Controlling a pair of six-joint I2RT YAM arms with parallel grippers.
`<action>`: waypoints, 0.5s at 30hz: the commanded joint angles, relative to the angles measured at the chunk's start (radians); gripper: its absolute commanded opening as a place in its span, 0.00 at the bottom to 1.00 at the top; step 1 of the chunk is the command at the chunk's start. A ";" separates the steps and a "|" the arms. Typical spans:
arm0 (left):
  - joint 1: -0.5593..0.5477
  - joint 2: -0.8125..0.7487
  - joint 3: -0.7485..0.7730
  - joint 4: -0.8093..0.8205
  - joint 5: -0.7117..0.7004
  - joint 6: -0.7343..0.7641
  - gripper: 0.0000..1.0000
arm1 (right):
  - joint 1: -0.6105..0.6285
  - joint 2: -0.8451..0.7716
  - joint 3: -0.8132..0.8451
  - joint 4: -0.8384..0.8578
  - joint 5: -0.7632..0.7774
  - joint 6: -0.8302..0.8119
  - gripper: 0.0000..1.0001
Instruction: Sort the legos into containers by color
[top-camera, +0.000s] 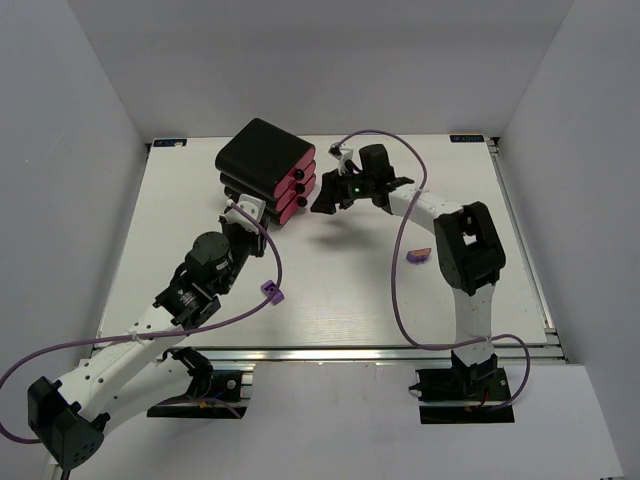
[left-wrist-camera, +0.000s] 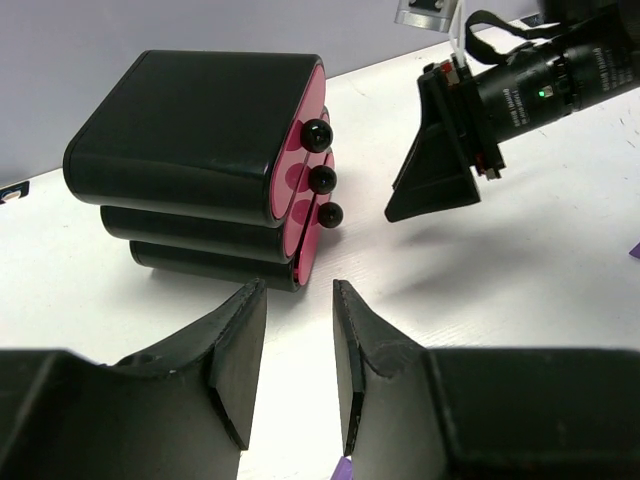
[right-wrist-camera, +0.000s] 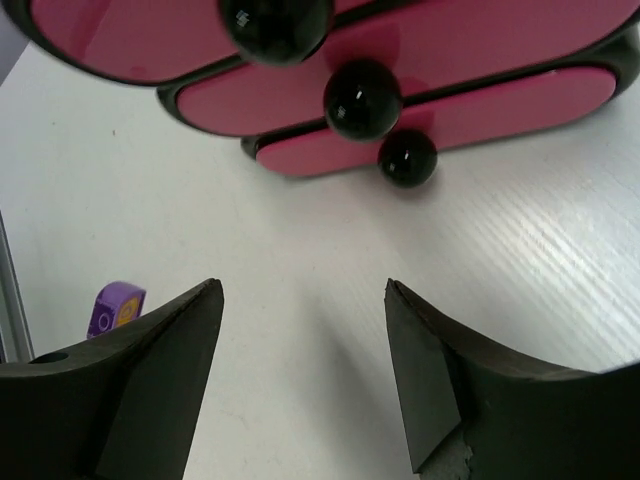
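- Approaching the pink fronts of the containers (top-camera: 265, 155) with the right gripper (right-wrist-camera: 300, 300), fingers spread wide, gripping nothing, pointed just below the three dark knobs (right-wrist-camera: 362, 97) and touching none.
- Hovering high beside the stack with the left gripper (left-wrist-camera: 298, 300), fingers parted by a narrow gap, also empty.
- Recording all three drawers as shut, with no contents visible.
- Locating the legos out on the table (top-camera: 340, 290): one purple brick (top-camera: 272, 292) near the left arm and a second small purplish piece (top-camera: 419, 254) by the right arm, both well apart from the drawers.
- Finding no green bricks in any view.
- Judging the step in hand as opening a drawer, ahead of any sorting, so the task appears barely begun.
- Calling next for lifting the right fingers level with one knob, closing around it and pulling straight outward.
- Advising a steadying touch on the black casing from the left gripper, as a light stack may slide with the pull.
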 joint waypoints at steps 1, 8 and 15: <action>0.005 -0.002 -0.003 0.021 -0.004 0.007 0.43 | 0.004 0.095 0.105 -0.015 -0.074 -0.009 0.72; 0.005 0.008 -0.009 0.023 -0.021 0.016 0.43 | -0.004 0.284 0.315 -0.083 -0.093 -0.018 0.76; 0.005 0.019 -0.010 0.027 -0.021 0.023 0.44 | -0.013 0.330 0.317 0.029 -0.107 0.046 0.76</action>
